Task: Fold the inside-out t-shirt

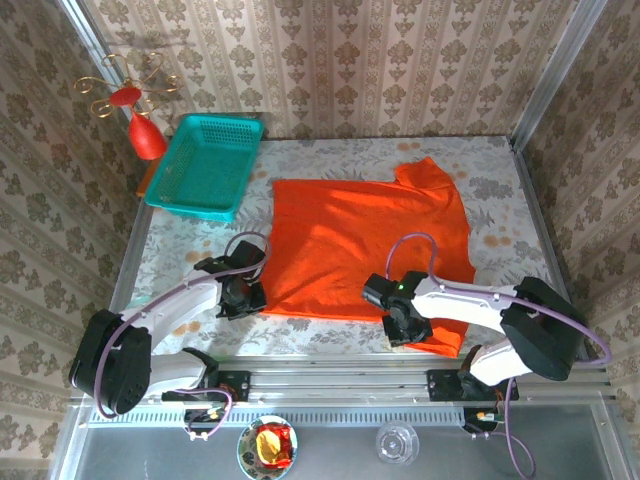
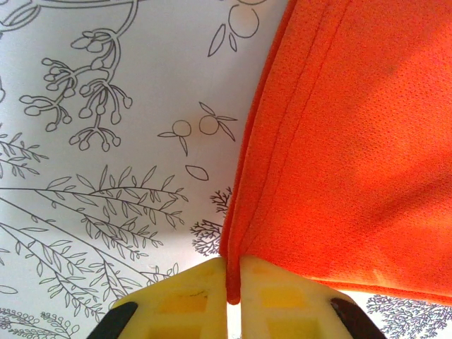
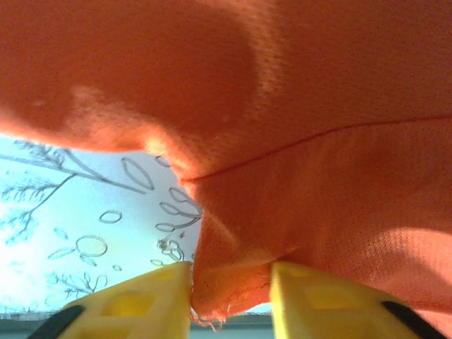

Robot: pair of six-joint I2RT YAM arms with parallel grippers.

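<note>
The inside-out t-shirt (image 1: 360, 240) lies spread flat on the patterned table (image 1: 180, 250), bright orange-red, with one sleeve at the far right. My left gripper (image 1: 250, 297) sits at its near left corner. In the left wrist view that gripper (image 2: 234, 282) is shut on the hem edge of the t-shirt (image 2: 353, 141), a thin fold pinched between the yellow fingers. My right gripper (image 1: 405, 330) is at the near right edge. In the right wrist view its jaws (image 3: 231, 289) are closing on a thicker bunch of the t-shirt (image 3: 282, 106), with the frayed hem hanging between them.
A teal basket (image 1: 205, 165) stands at the far left of the table. A red ornament with gold wire curls (image 1: 145, 135) hangs beside it on the wall. A small bowl (image 1: 268, 447) and a glass (image 1: 397, 442) sit below the arms' rail.
</note>
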